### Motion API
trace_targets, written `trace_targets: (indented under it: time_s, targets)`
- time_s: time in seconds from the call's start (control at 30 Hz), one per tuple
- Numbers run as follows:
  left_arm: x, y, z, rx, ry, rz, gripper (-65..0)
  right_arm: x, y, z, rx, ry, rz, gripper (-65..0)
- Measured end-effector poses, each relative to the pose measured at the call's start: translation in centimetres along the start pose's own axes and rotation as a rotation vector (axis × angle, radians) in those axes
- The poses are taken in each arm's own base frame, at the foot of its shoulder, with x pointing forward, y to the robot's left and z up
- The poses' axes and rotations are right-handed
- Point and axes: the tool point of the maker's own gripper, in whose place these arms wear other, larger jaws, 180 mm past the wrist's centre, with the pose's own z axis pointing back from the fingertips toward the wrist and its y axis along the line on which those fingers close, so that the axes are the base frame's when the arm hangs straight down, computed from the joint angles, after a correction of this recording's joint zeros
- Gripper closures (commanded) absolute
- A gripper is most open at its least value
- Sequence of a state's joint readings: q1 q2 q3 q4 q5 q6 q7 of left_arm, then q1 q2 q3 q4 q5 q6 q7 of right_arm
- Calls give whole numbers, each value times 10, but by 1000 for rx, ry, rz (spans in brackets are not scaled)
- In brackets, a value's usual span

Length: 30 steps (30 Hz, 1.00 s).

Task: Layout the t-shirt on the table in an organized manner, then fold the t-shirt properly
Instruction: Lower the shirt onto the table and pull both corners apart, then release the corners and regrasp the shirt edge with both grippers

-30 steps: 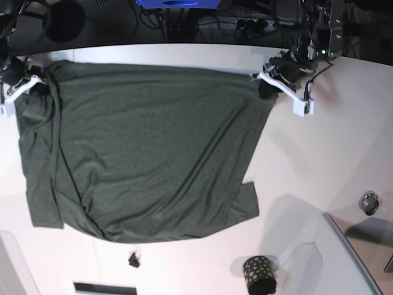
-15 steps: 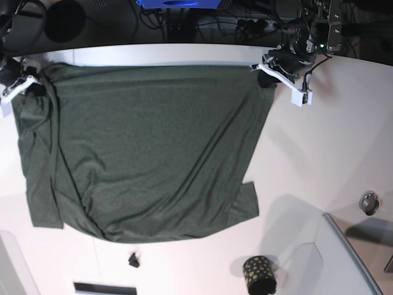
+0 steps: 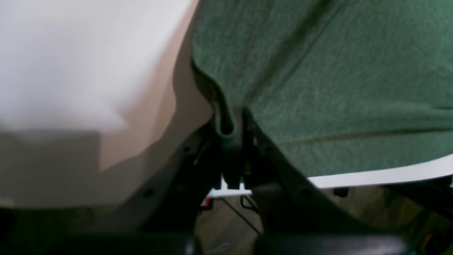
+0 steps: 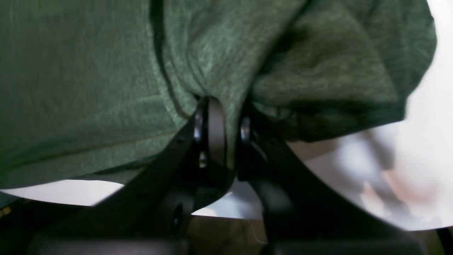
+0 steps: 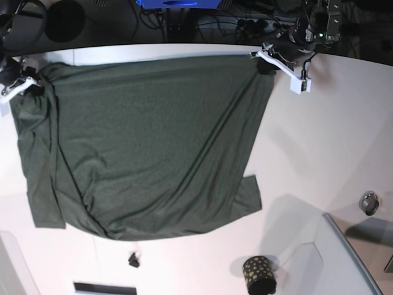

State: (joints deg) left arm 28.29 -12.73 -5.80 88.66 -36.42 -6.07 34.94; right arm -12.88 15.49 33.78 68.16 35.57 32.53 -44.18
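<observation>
- The table (image 5: 319, 129): big white top, and the t-shirt (image 5: 141, 147) covers most of its far-left part, w/ the top hem running right along the far edge. Plenty of bare surface on the near and right sides to pull into.
- The t-shirt lies mostly spread, but diagonal creases run across the body and the left side is bunched in a long fold. Near edge sits uneven, w/ a sleeve flap poking out at the near right.
- Left gripper (image 5: 265, 63), at the far edge toward the right corner: pinched tight on the shirt's corner (image 3: 226, 124), fabric tucked btw the jaws.
- Right gripper (image 5: 27, 86), at the far-left edge: also clamped on cloth, a thicker wad (image 4: 230, 120) – prob. more than one layer.
- To do it well, I'd say: keep both grips level, spread arms apart so the far hem goes taut, then lay down evenly. Uneven tension would likely keep those diagonals in.
- Small dotted cup (image 5: 260, 275) near the near edge: well apart from the cloth, no bother.
</observation>
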Motion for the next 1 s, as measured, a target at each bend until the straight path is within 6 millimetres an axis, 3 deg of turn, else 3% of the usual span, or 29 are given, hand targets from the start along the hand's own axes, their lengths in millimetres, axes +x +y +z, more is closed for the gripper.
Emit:
trace_targets:
  time_s: [0.3,0.43,0.53,0.63,0.77,0.83,1.0]
  targets:
    - [-9,5,4,23,12,17,0,-2,0,0,-1,4,-2,-8]
    - [0,17,15,101,-9,30,-217,-2,0,0,-3,5,-5,-8]
    - [16,20,26,107,-58,26,-319,-3,0,0,-2,7,-6,-8]
    - [22,44,39,168,-84,73,-369,-5,-2,0,-5,8,-7,-11]
    - [26,81,60,269,-97,165,-369,-12,-4,2,-10,20,-11,-18]
    - [33,82,65,275,-122,169,-369,-13,-5,3,-12,22,-9,-69]
    - [61,68,70,242,-192,133,-369,-13,-23,16,-55,-13,-63,-434]
